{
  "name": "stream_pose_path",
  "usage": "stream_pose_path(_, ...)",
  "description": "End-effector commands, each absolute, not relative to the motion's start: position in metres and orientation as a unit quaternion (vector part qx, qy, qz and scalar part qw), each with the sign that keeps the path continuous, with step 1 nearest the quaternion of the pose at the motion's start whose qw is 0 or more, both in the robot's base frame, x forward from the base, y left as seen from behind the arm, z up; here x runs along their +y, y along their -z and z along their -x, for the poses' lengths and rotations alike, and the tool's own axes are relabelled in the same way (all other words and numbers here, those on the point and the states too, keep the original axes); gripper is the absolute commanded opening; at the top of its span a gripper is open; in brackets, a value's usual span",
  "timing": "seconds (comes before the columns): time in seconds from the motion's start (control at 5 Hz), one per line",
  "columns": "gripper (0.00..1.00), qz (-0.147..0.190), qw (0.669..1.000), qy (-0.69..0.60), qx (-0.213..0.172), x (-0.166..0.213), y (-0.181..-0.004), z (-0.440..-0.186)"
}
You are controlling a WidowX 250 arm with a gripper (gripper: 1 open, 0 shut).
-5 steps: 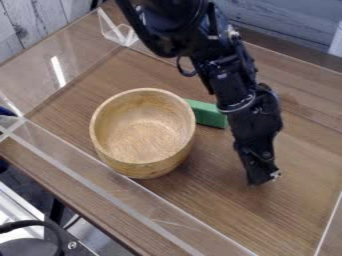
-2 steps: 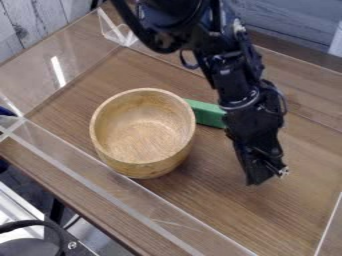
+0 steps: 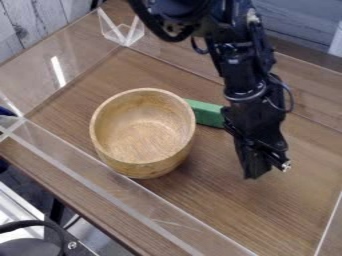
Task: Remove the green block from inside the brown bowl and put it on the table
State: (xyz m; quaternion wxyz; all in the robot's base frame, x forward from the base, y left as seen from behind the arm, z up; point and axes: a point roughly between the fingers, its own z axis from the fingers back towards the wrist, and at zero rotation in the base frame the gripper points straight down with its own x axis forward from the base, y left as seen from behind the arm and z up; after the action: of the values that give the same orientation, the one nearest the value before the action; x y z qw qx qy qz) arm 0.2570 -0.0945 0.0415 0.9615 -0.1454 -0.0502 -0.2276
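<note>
Block (image 3: 205, 112), bright green, sits on the table (image 3: 201, 205) outside the bowl, up and to the left of the pincer's tips as the camera sees it, partly hidden behind the dark arm (image 3: 234, 35). The bowl (image 3: 142, 132), light tan and round, stands upright to the left of the pincer, its opening facing up and its inside bare wood. The block lies just beside the bowl's upper right rim, between bowl and arm. The pincer (image 3: 259, 170) is partly open, its tips pointing down, low over the brown wood or on it; which of the two cannot be told. Clear walls (image 3: 80, 180) edge the table, one running below and to the left of the bowl, well apart from the pincer.
</note>
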Motion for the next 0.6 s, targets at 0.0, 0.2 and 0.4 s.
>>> stream_pose_path(0.0,0.00,0.130,0.964,0.216,-0.082,-0.098,-0.054,-0.266)
stream_pose_path(0.2,0.00,0.133,0.965,0.206,-0.089,-0.091,-0.052,-0.270)
stream_pose_path(0.4,0.00,0.126,0.967,0.197,-0.105,-0.085,-0.042,-0.272)
